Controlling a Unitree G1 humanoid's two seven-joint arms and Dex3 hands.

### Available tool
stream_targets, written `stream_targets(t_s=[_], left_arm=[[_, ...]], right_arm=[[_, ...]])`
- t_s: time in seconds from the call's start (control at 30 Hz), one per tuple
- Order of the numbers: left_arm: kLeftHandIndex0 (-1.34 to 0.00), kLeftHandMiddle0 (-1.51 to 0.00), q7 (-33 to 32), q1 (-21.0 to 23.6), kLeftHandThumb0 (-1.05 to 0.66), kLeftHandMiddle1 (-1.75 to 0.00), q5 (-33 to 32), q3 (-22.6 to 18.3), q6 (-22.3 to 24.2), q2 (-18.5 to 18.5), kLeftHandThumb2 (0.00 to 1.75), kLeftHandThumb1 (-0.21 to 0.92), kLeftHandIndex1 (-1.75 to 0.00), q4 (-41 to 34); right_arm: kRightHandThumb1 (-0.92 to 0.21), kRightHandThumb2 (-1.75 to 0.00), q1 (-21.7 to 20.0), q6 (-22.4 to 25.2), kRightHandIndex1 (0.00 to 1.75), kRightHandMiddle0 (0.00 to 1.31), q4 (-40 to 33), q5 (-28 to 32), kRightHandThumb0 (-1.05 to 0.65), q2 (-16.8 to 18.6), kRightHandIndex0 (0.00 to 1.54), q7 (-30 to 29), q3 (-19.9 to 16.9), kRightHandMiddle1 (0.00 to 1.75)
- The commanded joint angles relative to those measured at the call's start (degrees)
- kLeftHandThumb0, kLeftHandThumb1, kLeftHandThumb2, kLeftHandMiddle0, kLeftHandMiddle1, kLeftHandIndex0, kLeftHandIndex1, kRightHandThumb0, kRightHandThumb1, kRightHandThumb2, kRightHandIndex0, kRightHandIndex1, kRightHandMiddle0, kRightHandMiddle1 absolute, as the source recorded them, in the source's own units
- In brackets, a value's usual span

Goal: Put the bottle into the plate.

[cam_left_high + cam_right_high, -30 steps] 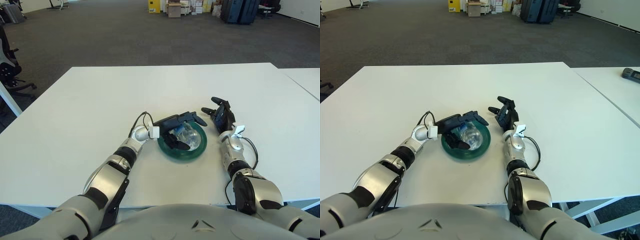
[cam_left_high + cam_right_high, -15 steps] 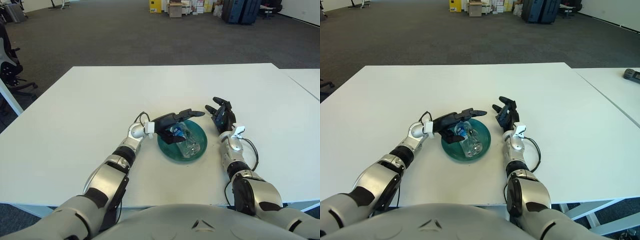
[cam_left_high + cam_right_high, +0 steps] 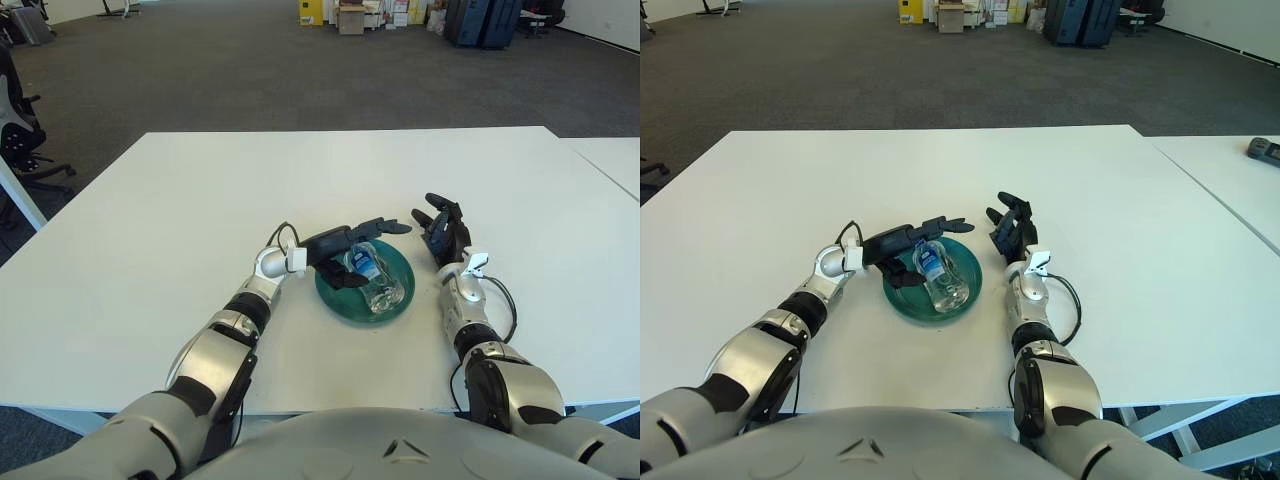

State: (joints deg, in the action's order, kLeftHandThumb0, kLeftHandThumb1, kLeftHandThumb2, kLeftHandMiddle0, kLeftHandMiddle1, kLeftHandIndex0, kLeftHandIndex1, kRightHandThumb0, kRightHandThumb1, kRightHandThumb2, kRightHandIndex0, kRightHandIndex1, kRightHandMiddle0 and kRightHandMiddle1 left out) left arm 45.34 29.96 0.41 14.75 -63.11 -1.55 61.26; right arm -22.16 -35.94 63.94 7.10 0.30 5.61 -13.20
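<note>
The bottle point(image 3: 937, 279) is being shown lying on its side inside the green plate point(image 3: 969, 291), clear-bodied with a blue label near its neck end, and it is being carried by the plate alone rather than by any finger. The left hand point(image 3: 905, 245) is being held just beside the bottle, over the plate's left edge, with its fingers point(image 3: 943, 224) stretched out and spread above the plate's far rim; nothing is being gripped by it, and a gap is being shown between the fingers and the bottle, though the lower thumb is sitting close to the bottle's side and contact there cannot be ruled out. The right hand point(image 3: 441, 231) is being shown to the right of the plate, near its rim but apart from it, with fingers relaxed and spread and nothing being held. Both hands are being seen above the white table point(image 3: 150, 210). The placing itself is being judged as done, since the bottle is lying within the plate's rim. What is left is judged to be only the withdrawal of the left hand clear of the plate without the bottle being nudged.
</note>
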Motion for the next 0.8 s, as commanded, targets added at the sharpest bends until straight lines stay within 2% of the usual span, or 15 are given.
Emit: stream_targets(t_s=[0.0,0.13,0.17,0.2,0.27,0.4,0.53,0.73,0.77], left_arm=[[0.00,-0.03,-0.1,1.2,-1.02,-0.01,-0.6,-1.0,-0.8,-0.1,0.55,0.92,-0.69,0.2],[0.00,-0.05,0.3,1.7,-1.02,-0.02,-2.0,-1.9,-0.7,-0.1,0.59,0.92,-0.69,-0.6],[0.00,-0.10,1.3,3.0,-0.99,-0.04,-5.6,-4.3,2.2,-0.3,0.61,0.92,-0.72,-1.9],[0.00,-0.10,2.1,3.9,-0.99,-0.04,-8.3,-6.1,4.4,-0.5,0.61,0.92,-0.72,-2.8],[0.00,-0.21,3.4,5.5,-0.93,-0.09,-13.0,-9.6,8.5,-1.1,0.60,0.92,-0.80,-3.7],[0.00,-0.30,3.6,6.6,-0.88,-0.13,-18.1,-15.0,13.9,-2.1,0.61,0.92,-0.88,-4.4],[0.00,-0.36,-2.3,6.6,-0.83,-0.16,-24.9,-23.1,18.7,0.3,0.67,0.92,-0.93,-4.1],[0.00,-0.38,-2.0,5.2,-0.77,-0.15,-30.2,-29.0,24.6,1.7,0.79,0.92,-0.87,-3.1],[0.00,-0.35,-1.6,5.1,-0.77,-0.13,-30.8,-30.0,25.5,1.6,0.83,0.92,-0.79,-2.3]], right_arm=[[-0.92,-1.01,4.7,2.8,0.66,0.00,2.1,-0.8,-0.87,0.8,0.38,-0.6,0.7,0.97],[-0.92,-1.02,5.0,3.9,0.58,0.00,1.6,-0.6,-0.87,1.0,0.34,-1.1,0.7,0.83],[-0.92,-1.02,4.7,3.6,0.50,0.00,1.7,-0.5,-0.88,0.9,0.32,-0.7,0.7,0.72],[-0.92,-1.02,4.5,3.5,0.50,0.00,1.7,-0.4,-0.88,0.8,0.32,-0.5,0.7,0.72],[-0.92,-1.05,4.2,3.3,0.61,0.00,1.9,-0.3,-0.89,0.6,0.44,0.1,0.7,0.86],[-0.92,-1.07,3.8,3.6,0.72,0.00,2.9,0.1,-0.90,0.2,0.53,1.1,0.3,1.00],[-0.92,-1.09,3.7,3.5,0.78,0.00,3.8,0.5,-0.91,-0.2,0.56,2.3,-0.2,1.08],[-0.92,-1.10,3.6,3.5,0.80,0.02,4.4,0.9,-0.91,-0.6,0.57,3.7,-0.8,1.11],[-0.92,-1.10,3.6,3.5,0.81,0.02,4.5,1.0,-0.92,-0.7,0.57,3.9,-0.9,1.11]])
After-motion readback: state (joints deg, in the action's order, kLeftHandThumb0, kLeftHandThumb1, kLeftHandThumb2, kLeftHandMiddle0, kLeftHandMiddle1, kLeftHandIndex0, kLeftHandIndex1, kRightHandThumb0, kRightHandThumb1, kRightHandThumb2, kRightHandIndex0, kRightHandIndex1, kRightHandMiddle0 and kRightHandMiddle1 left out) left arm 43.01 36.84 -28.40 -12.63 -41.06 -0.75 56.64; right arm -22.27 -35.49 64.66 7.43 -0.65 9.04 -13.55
